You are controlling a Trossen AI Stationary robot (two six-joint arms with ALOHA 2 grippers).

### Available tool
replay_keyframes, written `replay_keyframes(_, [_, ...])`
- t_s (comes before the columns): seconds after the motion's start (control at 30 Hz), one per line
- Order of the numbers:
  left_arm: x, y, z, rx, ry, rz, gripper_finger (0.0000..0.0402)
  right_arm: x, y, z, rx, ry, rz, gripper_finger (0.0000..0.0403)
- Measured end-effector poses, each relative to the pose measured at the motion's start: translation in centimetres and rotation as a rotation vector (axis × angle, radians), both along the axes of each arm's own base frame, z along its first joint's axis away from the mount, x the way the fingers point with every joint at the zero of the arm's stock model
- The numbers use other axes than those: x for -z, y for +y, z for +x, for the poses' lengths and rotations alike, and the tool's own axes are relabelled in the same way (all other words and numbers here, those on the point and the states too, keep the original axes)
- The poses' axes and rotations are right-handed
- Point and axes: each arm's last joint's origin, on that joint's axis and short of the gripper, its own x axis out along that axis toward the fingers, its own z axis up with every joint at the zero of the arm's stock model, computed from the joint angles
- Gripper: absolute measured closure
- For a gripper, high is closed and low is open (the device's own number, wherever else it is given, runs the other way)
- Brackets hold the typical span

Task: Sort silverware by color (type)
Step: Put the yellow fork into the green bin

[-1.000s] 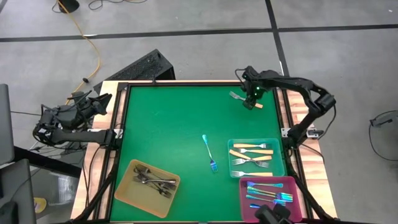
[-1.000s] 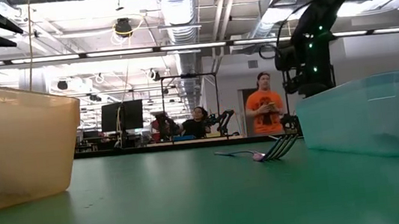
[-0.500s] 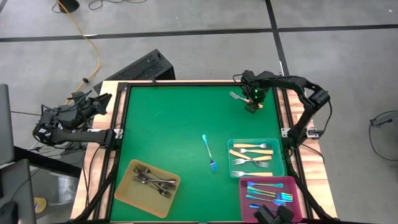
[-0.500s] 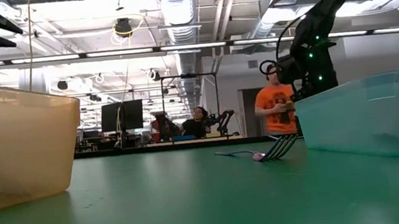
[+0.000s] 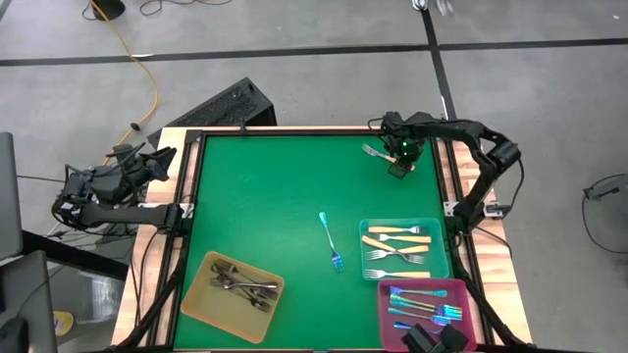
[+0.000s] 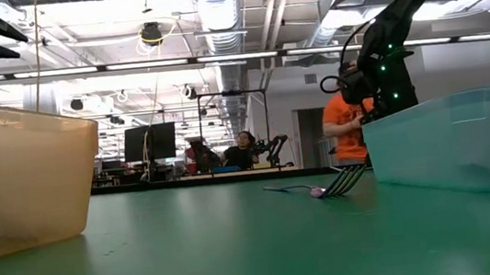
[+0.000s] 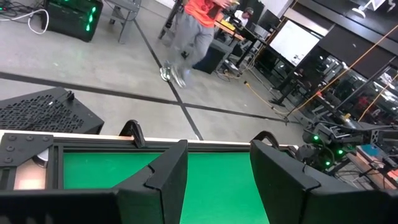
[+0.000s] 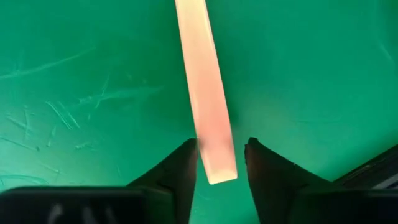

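Note:
A cream-handled fork [image 5: 374, 152] lies flat on the green table near its far right corner. My right gripper [image 5: 398, 167] points down over the fork's handle [image 8: 205, 93], with its open fingers on either side of the handle's free end. A blue iridescent fork [image 5: 331, 242] lies flat mid-table. Dark grey forks lie in the yellow tray [image 5: 201, 294], cream-handled ones in the teal tray [image 5: 440, 230], and blue ones in the pink tray [image 5: 385, 304]. My left gripper [image 5: 162, 157] waits open, off the table's left edge. My right gripper has one fingertip [image 8: 186, 155] against a long edge of the handle's free end [image 8: 211, 155]. The other fingertip [image 8: 258, 155] stands a narrow gap off the opposite edge. The fingers come from above, across the handle. The fork lies flat on the table.
The table's raised black frame [image 5: 437, 147] runs close behind and to the right of my right gripper. The teal tray's wall [image 6: 449, 142] rises in front of it in the low view. A person in an orange shirt [image 6: 348, 130] moves in the room beyond the table.
My right gripper has sunk toward the cream-handled fork and tipped more steeply downward, and its fingers are now closing. The fork has not moved. The person in orange has walked across behind my right arm.

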Motion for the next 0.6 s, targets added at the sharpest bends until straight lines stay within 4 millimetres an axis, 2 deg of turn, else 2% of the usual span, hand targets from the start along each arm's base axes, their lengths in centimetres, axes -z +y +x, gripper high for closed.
replay_keyframes(0.4, [0.0, 0.0, 0.0, -0.001, -0.006, -0.004, 0.0243, -0.7, 0.1, 0.1, -0.007, 0.062, -0.008, 0.0382])
replay_keyframes(0.5, [0.0, 0.0, 0.0, -0.002, -0.007, -0.005, 0.0243, -1.2, 0.1, 0.4, -0.013, 0.062, -0.008, 0.0387])
replay_keyframes(0.6, [0.0, 0.0, 0.0, -0.002, -0.007, -0.005, 0.0243, -2.2, 0.0, 1.0, -0.02, 0.047, -0.025, 0.0366])
